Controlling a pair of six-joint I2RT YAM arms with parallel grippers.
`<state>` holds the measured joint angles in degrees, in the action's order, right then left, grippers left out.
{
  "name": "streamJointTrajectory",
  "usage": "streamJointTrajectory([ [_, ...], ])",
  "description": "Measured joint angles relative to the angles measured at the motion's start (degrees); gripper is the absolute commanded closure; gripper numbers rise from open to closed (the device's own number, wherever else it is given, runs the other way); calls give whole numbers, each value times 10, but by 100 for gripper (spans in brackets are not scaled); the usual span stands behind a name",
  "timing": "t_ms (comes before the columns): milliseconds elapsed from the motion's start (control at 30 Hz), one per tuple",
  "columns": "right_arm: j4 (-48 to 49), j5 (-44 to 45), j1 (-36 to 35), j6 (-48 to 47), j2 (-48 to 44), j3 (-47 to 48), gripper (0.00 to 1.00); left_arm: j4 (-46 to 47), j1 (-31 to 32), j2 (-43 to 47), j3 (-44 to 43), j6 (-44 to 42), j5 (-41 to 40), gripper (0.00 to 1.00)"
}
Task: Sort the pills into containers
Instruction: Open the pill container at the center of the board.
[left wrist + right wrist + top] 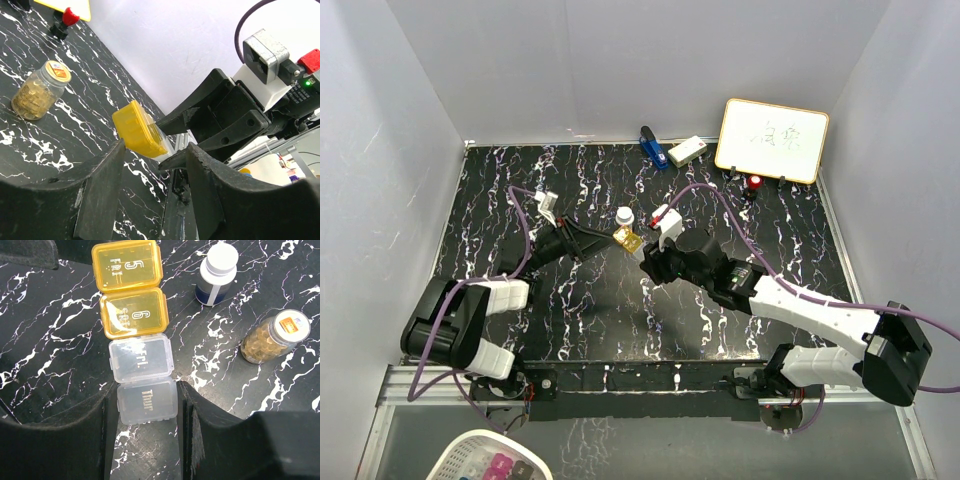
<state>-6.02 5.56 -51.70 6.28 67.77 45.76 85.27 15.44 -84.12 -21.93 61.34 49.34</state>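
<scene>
Right gripper (146, 392): clamped on the clear "Thur." end of the pill box (134, 335), lower centre of its wrist view.
Pill box: tilted, apparently held in the air, yellow end toward the left gripper (155, 150).
Left gripper: fingers spread, yellow end just ahead, not touching.
Doing it well: hold the right grip firm; pinch one yellow lid only.
Arms: both reach to mid-frame in the top view, wrists facing each other.

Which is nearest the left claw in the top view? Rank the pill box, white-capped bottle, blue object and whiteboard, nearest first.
From the left claw:
1. pill box, right at its tips, mid-table.
2. white-capped bottle, just behind the box.
3. blue object, at the back edge, near the centre.
4. whiteboard, back right corner.
</scene>
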Motion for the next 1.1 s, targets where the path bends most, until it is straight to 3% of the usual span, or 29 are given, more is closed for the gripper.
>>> streamJointTrajectory([
  [233,0,9,-6,-2,4,9,100,-160,16,81,-20,-101,-30,48],
  [300,1,9,-10,-2,7,16,100,-197,19,97,-25,-125,-40,43],
  [600,2,7,-34,-8,13,28,100,-274,25,111,-27,-169,-68,44],
  [633,2,7,-35,-9,14,28,100,-274,25,111,-27,-169,-69,47],
  [767,1,9,-36,-11,19,28,100,-271,27,111,-27,-164,-69,80],
  [833,0,11,-37,-15,23,28,100,-268,27,111,-28,-156,-72,89],
  [933,0,15,-39,-19,30,28,100,-266,27,111,-30,-147,-70,97],
  [1100,5,24,-41,-19,30,28,100,-266,27,111,-34,-138,-70,100],
])
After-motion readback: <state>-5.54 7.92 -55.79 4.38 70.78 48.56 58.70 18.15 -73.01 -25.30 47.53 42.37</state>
